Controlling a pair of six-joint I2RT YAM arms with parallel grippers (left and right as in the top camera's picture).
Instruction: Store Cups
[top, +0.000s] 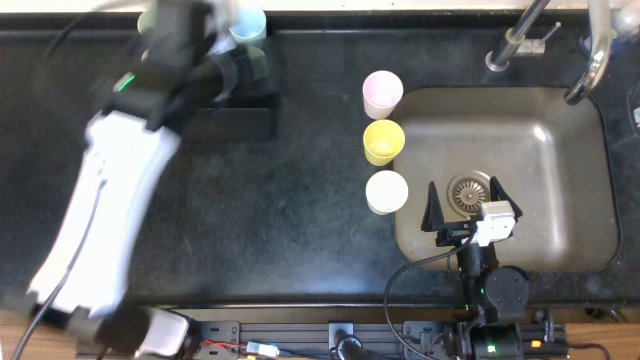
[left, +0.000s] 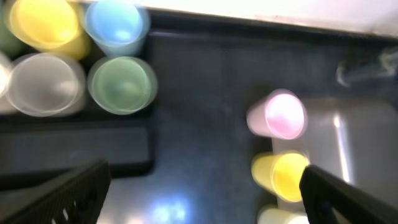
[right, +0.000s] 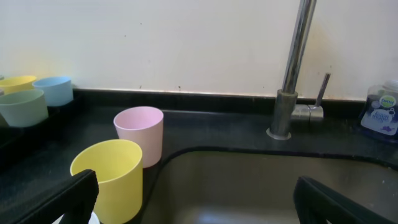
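One black stone counter (top: 320, 230) carries everything, with a steel sink (top: 560, 130) set into its right end. At the counter's far left corner sits a black rectangular tray (left: 74, 143). It already holds a stored yellow cup (left: 46, 22), a pale blue cup (left: 115, 25), a clear grey cup (left: 43, 81) and a pale green cup (left: 121, 84).

Three cups wait along the sink's left rim: a pink plastic cup (top: 382, 92), a yellow plastic cup (top: 384, 141) and a cream plastic cup (top: 387, 191).

The work looks to be between picks. The left gripper (left: 205, 168) hangs between tray and row, jaws spread wide and empty. The right gripper (top: 463, 190) sits above the sink, equally wide and empty. Next probably comes the pink cup, which calls for a grasp that spares its yellow neighbour just beside it.

From above, the left arm covers most of the tray, and the left wrist view lays its contents out. The right wrist view shows the waiting cups side-on, upright.
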